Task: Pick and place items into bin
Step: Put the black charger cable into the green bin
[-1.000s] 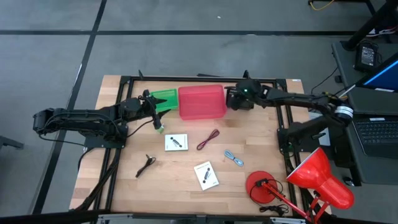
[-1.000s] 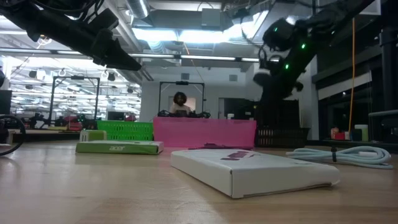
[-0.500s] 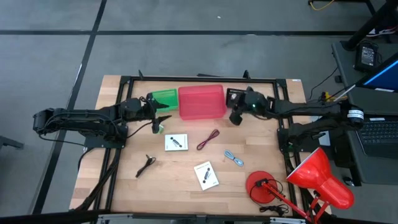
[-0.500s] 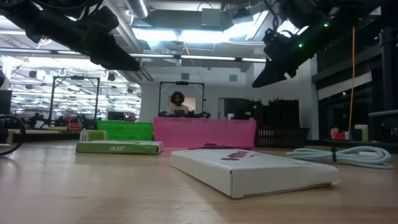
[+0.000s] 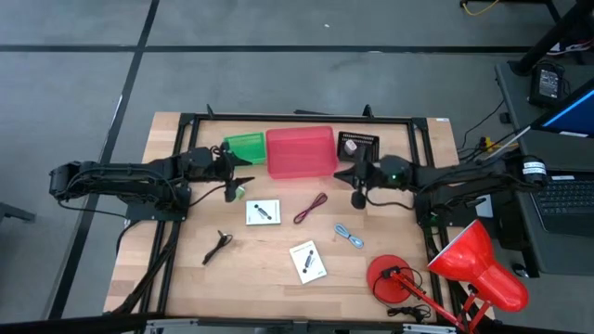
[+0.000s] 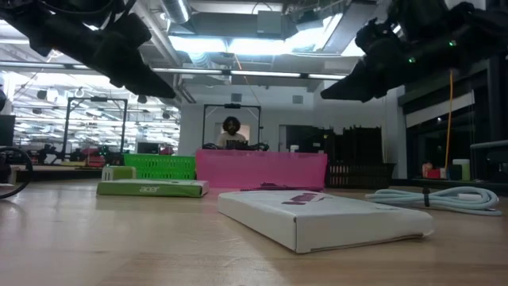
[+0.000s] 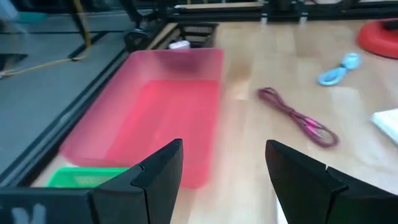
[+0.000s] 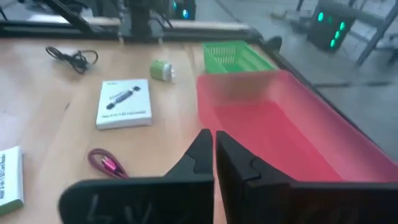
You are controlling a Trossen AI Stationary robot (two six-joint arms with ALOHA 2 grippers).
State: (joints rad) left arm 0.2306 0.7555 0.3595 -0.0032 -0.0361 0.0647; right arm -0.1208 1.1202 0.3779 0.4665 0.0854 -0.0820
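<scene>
Overhead, the right end effector (image 5: 356, 185) hovers above the worktop (image 5: 269, 264) just off the red bin's (image 5: 301, 153) 3 o'clock side, fingers pressed together with nothing between them, as its own wrist view shows (image 8: 213, 155). Left end effector (image 5: 238, 176) sits at the bin's 9 o'clock side, beside the green basket (image 5: 244, 147); its fingers stand apart and empty (image 7: 217, 171). A small green piece (image 5: 238, 192) lies on the wood just at 6 o'clock of the left fingertips. At the red bin's 6 o'clock: one white card with a black mark (image 5: 263, 212), and just at its 3 o'clock the red cord (image 5: 310, 208). Farther toward 5 o'clock, the blue cord (image 5: 349, 237); a second white card (image 5: 307, 262) lies nearer the front edge. The dark cord (image 5: 218, 246) rests well off at 7 o'clock. A black mesh tray (image 5: 357, 146) at the bin's 3 o'clock holds a small pale object. The red bin itself looks empty in both wrist views. Red desk lamp (image 5: 445, 269) stands at the worktop's 4 o'clock corner. Low view: a person (image 6: 230, 132) sits beyond the worktop, behind the bins.
</scene>
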